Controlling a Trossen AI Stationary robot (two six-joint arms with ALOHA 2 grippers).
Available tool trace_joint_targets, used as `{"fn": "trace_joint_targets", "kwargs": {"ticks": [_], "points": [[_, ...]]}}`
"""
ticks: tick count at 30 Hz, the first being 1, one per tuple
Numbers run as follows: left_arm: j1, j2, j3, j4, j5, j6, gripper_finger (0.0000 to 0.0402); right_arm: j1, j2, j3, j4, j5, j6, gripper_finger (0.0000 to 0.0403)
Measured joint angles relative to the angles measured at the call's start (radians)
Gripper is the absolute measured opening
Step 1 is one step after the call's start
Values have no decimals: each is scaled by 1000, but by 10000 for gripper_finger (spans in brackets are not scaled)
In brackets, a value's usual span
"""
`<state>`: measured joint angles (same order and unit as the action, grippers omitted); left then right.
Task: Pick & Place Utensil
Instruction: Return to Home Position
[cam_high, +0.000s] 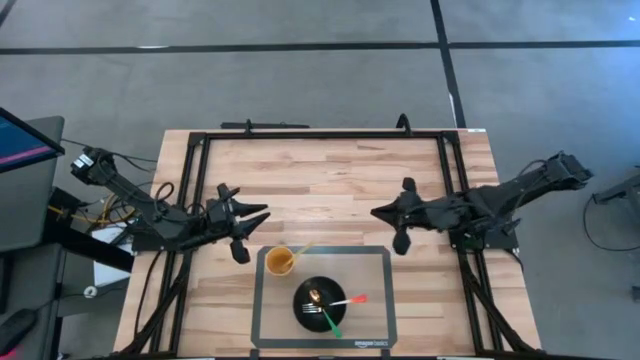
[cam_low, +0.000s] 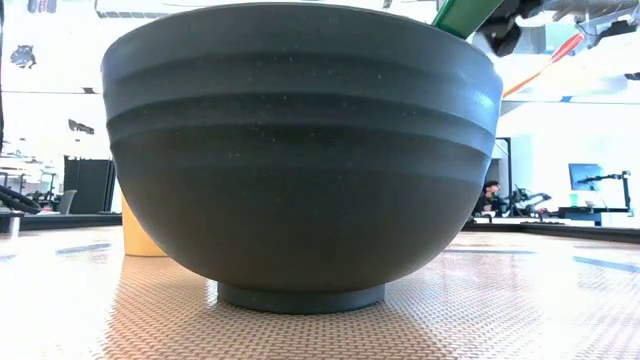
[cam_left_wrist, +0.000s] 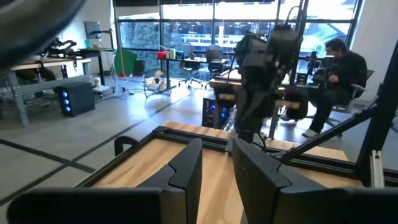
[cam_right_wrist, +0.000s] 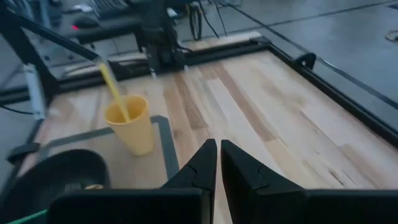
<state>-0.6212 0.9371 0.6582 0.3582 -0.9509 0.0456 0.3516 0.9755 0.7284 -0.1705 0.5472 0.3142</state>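
Note:
A black bowl (cam_high: 320, 304) stands on a grey mat (cam_high: 375, 262) near the table's front edge. It holds a red-handled fork and a green-handled spoon (cam_high: 314, 296). In the low view the bowl (cam_low: 300, 160) fills the picture. A yellow cup (cam_high: 280, 262) at the mat's far left corner has a yellow utensil (cam_right_wrist: 112, 87) leaning in it. My left gripper (cam_high: 260, 213) hangs left of the cup, open and with nothing between its fingers (cam_left_wrist: 186, 171). My right gripper (cam_high: 378, 213) hangs above the table beyond the mat's right part, shut on nothing (cam_right_wrist: 219, 163).
A black frame rail (cam_high: 320, 134) runs around the wooden table top. Bare wood lies between the two grippers and beyond the mat. In the left wrist view the right arm (cam_left_wrist: 267, 62) shows ahead, and a person (cam_left_wrist: 339, 68) sits in the room behind.

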Motion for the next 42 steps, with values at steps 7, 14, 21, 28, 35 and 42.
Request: {"fn": "trace_joint_targets", "kwargs": {"ticks": [7,14,21,28,35,42], "points": [[40,-12,0,-29,-59,0,90,70,-174,0,-71,0,-9,17],[139,-64,0,-108,-32,-50,90,124,-304,0,-160,0,-33,17],[215,-153,0,-189,140,-83,90,133,-374,0,-238,1,-91,17],[264,-220,0,-342,163,-129,90,133,-390,-2,-275,1,-80,17],[301,-244,-30,-394,220,-144,90,131,-509,-78,-265,3,-103,17],[339,-347,-192,-384,221,-259,90,132,-720,-182,-242,2,-144,17]]}}
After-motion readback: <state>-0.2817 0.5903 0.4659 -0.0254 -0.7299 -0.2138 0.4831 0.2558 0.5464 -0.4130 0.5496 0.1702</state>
